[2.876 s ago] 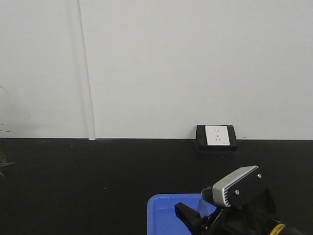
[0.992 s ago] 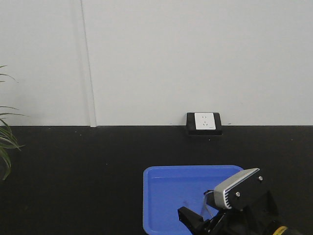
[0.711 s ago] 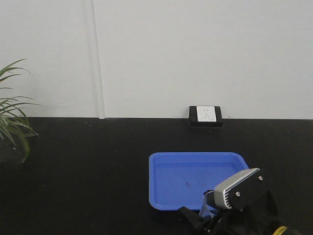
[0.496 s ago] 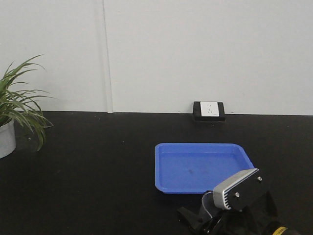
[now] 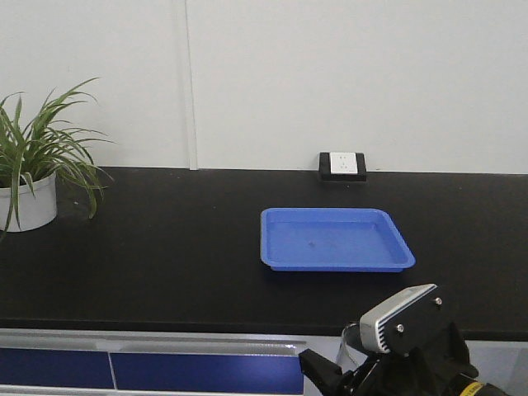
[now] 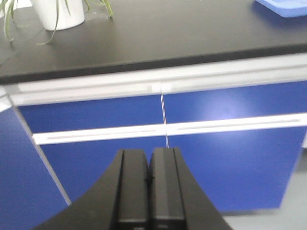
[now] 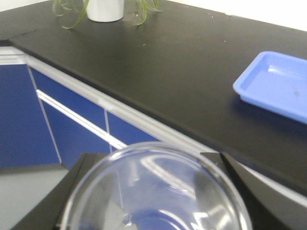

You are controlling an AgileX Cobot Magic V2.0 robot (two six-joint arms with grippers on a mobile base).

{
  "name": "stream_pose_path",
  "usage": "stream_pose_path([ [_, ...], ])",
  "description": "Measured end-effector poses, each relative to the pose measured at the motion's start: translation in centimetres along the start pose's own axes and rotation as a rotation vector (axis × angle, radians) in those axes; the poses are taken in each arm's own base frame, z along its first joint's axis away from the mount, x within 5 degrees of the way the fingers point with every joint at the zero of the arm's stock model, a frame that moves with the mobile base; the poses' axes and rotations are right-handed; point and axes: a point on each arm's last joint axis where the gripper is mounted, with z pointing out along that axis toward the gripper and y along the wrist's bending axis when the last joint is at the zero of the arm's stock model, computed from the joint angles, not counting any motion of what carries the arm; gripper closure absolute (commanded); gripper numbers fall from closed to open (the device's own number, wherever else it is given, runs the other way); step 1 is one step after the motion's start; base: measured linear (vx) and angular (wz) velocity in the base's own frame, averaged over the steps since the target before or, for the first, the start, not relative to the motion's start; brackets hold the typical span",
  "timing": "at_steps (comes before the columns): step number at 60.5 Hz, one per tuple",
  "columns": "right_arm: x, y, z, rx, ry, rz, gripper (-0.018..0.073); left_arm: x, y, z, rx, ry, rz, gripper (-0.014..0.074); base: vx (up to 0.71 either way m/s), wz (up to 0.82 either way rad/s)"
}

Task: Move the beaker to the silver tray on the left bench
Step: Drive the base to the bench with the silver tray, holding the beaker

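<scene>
The beaker (image 7: 153,191) is clear glass with a round rim and fills the lower right wrist view. My right gripper (image 7: 153,165) is shut on it, a black finger on each side, in front of the cabinet fronts and below the worktop edge. In the front view the right gripper (image 5: 355,371) is at the bottom right, with the beaker (image 5: 350,345) a faint grey shape in it. My left gripper (image 6: 149,155) is shut and empty, facing blue cabinet doors. The silver tray is out of view. I cannot tell whether the black-topped bench (image 5: 165,247) ahead is the left bench.
A blue plastic tray (image 5: 337,239) lies on the black worktop; it also shows in the right wrist view (image 7: 278,81). A potted plant (image 5: 33,177) stands at the far left. A wall socket (image 5: 341,165) is behind the tray. Blue cabinet fronts (image 6: 216,105) are below the worktop.
The view has pulled back from the bench: the blue tray and socket moved up and away, and the plant, the worktop's front edge and the cabinets came into view. The right gripper still holds the beaker.
</scene>
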Motion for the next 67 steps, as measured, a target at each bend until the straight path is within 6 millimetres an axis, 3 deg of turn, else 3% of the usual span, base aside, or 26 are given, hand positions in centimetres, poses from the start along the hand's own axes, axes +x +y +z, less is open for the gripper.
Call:
stream_pose_path([
  [67, 0.0, 0.0, 0.0, 0.0, 0.0, 0.0, 0.0571, 0.0, 0.0, 0.0, 0.0, 0.0, 0.0, 0.0595, -0.34, -0.03],
])
